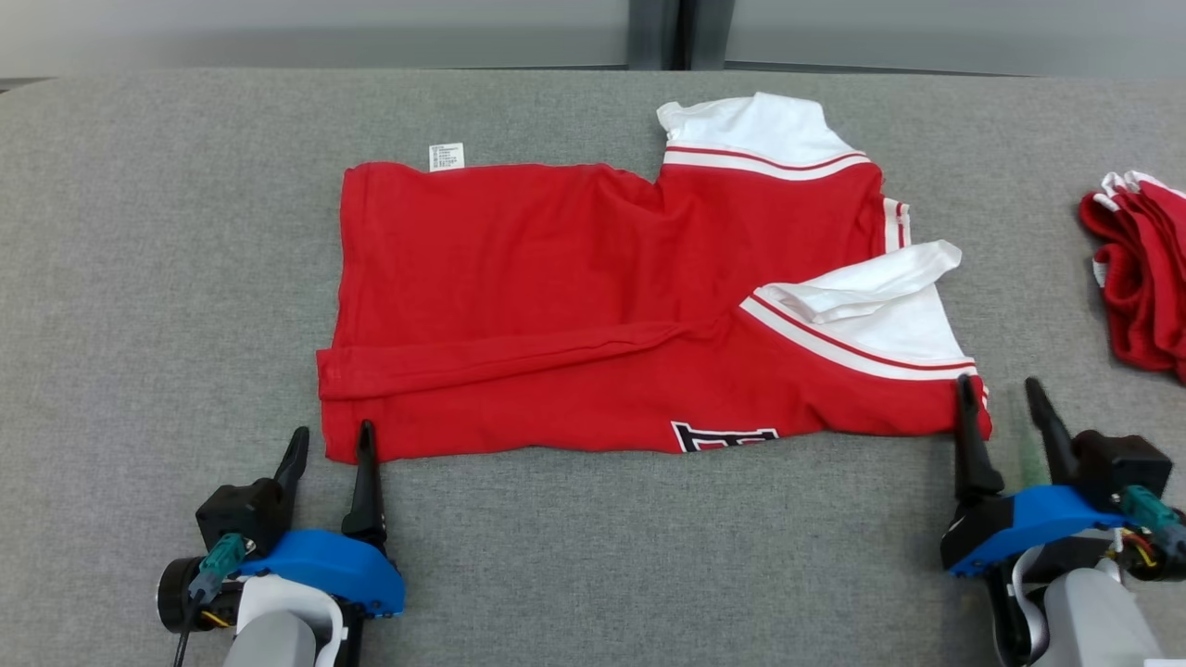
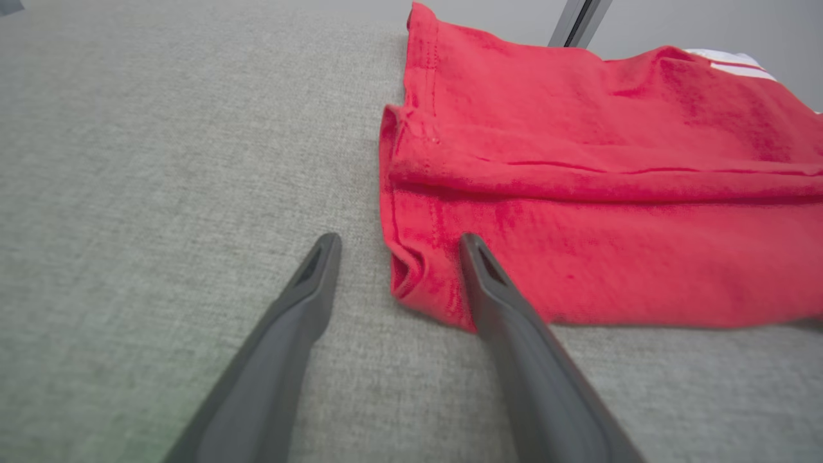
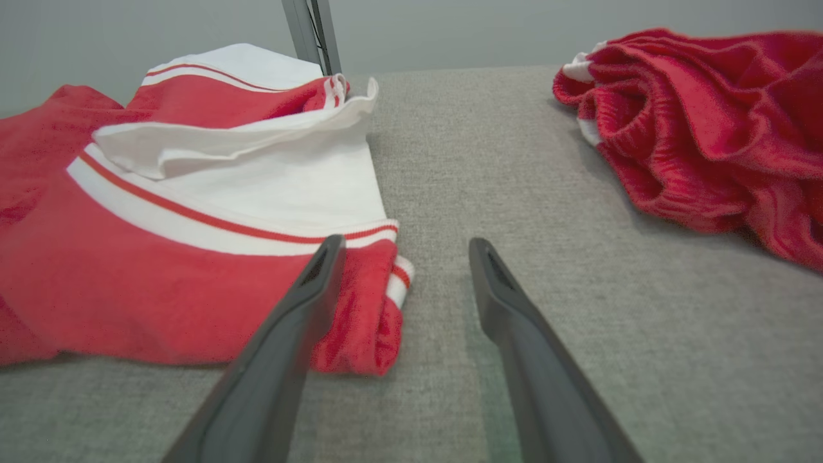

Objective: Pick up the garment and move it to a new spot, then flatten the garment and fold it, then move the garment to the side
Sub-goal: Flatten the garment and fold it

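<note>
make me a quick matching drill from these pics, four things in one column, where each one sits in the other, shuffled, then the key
Things
1. left gripper
2. right gripper
3. white label
4. bunched red cloth

Places
a. at the far edge of the shirt
b. open, at the near right corner of the shirt
c. apart from the shirt, at the right end of the table
d. open, at the near left corner of the shirt

Pairs: 1-d, 2-b, 3-a, 4-c
</note>
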You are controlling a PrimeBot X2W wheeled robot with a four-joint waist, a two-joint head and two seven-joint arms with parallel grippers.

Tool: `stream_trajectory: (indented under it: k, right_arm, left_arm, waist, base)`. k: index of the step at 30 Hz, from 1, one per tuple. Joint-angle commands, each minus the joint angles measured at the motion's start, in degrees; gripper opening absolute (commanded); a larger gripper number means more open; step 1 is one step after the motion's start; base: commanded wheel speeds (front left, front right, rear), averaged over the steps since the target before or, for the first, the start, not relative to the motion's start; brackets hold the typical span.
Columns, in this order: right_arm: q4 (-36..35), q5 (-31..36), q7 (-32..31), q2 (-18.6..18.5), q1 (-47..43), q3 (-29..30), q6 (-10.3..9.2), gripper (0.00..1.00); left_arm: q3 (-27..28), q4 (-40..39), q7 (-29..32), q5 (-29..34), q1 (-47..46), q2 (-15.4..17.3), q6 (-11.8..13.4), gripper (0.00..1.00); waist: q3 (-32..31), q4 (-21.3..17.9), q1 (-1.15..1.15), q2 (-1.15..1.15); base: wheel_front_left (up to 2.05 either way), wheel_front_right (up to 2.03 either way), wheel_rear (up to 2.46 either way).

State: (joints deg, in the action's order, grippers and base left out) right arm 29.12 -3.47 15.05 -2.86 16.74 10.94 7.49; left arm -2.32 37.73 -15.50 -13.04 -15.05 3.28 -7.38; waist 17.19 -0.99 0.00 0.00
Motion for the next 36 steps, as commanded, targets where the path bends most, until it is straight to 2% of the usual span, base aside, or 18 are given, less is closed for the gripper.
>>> stream_trajectory:
  k: [1, 8, 9, 10, 11, 12, 13, 20, 29, 36]
  right_arm:
    - [2.07, 0.56, 0.17, -0.07, 0.81, 0.16, 0.00, 1.00]
    - [12.17, 1.54, -0.42, 0.33, 1.45, -2.54, 0.03, 1.00]
    - [12.87, 1.73, -0.46, 0.43, 1.15, -2.95, 0.08, 0.78]
    - [13.21, 1.80, -0.48, 0.52, 1.00, -3.20, 0.08, 0.28]
    - [13.34, 1.46, -0.48, 0.61, 0.91, -3.63, 0.09, 0.00]
    - [13.31, 1.21, -0.48, 0.63, 0.82, -3.81, 0.08, 0.00]
    - [12.74, 0.80, -0.47, 0.62, 0.79, -3.98, 0.07, 0.00]
    - [7.75, -1.78, 0.03, 0.16, 1.29, -4.44, 0.01, 0.00]
    - [3.94, -6.23, 0.09, -0.12, 3.51, -1.96, 0.00, 0.00]
    - [7.85, -9.52, 0.09, -0.94, 0.46, -4.08, 0.00, 0.00]
  left_arm:
    - [-0.92, 1.59, 0.65, -0.40, -0.09, -0.32, -0.16, 1.00]
    - [-3.57, 3.35, 0.85, -2.19, -0.48, -0.60, -0.19, 1.00]
    - [-4.36, 3.66, 0.87, -2.53, -0.49, -0.71, -0.20, 1.00]
    - [-5.02, 4.07, 0.92, -2.97, -0.44, -0.84, -0.21, 1.00]
    - [-5.63, 4.38, 0.93, -3.37, -0.46, -0.82, -0.22, 0.89]
    - [-6.52, 4.60, 0.98, -3.93, -0.55, -0.71, -0.22, 0.27]
    - [-7.09, 4.95, 1.00, -4.84, -0.55, -0.66, -0.22, 0.00]
    - [-7.95, 1.83, 0.50, -8.40, -1.51, 1.11, -0.19, 0.00]
    - [-3.01, -8.77, 0.36, -7.92, -1.81, 2.63, -0.16, 0.00]
    - [-1.61, -8.02, 0.36, -6.21, 3.22, 1.96, -0.15, 0.00]
  waist:
    - [0.30, 0.26, 0.00, 0.00]
    - [0.81, 1.14, 0.00, 0.00]
    - [0.77, 1.21, 0.00, 0.00]
    - [0.72, 1.24, 0.00, 0.00]
    - [0.67, 1.27, 0.00, 0.00]
    - [0.61, 1.24, 0.00, 0.00]
    - [0.54, 1.19, 0.00, 0.00]
    - [-1.28, 1.32, 0.00, 0.00]
    - [-6.63, 1.58, 0.00, 0.00]
    - [-11.28, 1.54, 0.00, 0.00]
  base:
    - [0.00, 0.00, 0.00]
    - [0.00, 0.00, 0.00]
    - [0.00, 0.00, 0.00]
    - [0.00, 0.00, 0.00]
    - [0.00, 0.00, 0.00]
    - [0.00, 0.00, 0.00]
    - [0.00, 0.00, 0.00]
    - [0.00, 0.00, 0.00]
    - [0.00, 0.00, 0.00]
    - [0.00, 0.00, 0.00]
